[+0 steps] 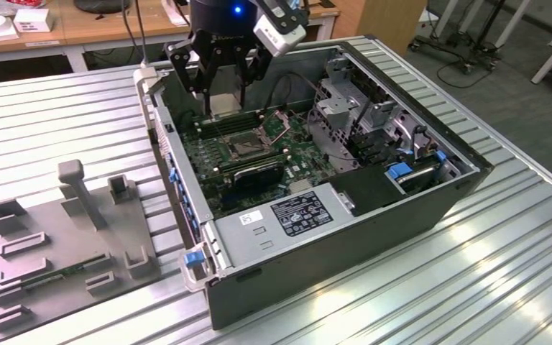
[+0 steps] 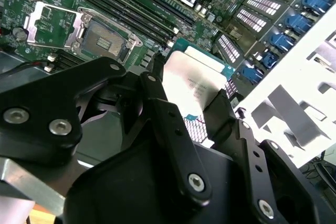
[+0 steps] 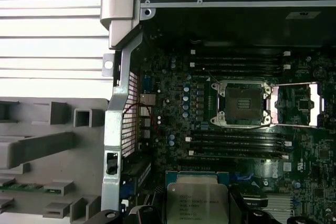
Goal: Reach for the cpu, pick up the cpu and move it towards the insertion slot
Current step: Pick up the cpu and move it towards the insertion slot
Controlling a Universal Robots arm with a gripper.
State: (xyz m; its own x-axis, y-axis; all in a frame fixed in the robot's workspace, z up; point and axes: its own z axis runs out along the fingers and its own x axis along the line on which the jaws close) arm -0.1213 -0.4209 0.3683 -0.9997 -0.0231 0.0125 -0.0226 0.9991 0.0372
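1. The cpu (image 2: pixel 197 85) is held clamped between the black fingers (image 2: pixel 170 129) of the gripper (image 1: pixel 224 92), above the open computer case (image 1: pixel 448 194), as seen in the exterior view.
2. In the first wrist view the cpu (image 3: pixel 197 202) is shown with its pale metal top facing the camera, set in a green border; lines of small print are carried on the lid, too fine to be made out.
3. The chip is square, so no long axis can be told; its edges are seen roughly in line with the edges of the insertion slot (image 3: pixel 241 103) in the first wrist view.
4. The insertion slot (image 2: pixel 102 38) is seen open in the second wrist view, its silver frame (image 2: pixel 50 22) swung aside onto the green board, the dark centre bare. The cpu is held apart from it, not yet over it.
5. In the exterior view the insertion slot (image 1: pixel 239 149) lies on the motherboard (image 1: pixel 286 154) below the gripper and a little nearer the camera.
6. Long black memory slots (image 3: pixel 239 142) are set on either side of the socket.
7. A white sticker with print (image 1: pixel 300 212) is carried by the power supply housing; its wording cannot be read.
8. A grey tray (image 1: pixel 60 251) lies on the slatted metal table (image 1: pixel 65 122) to the exterior view's left of the case, with a green memory stick (image 1: pixel 57 277) lying in one recess.
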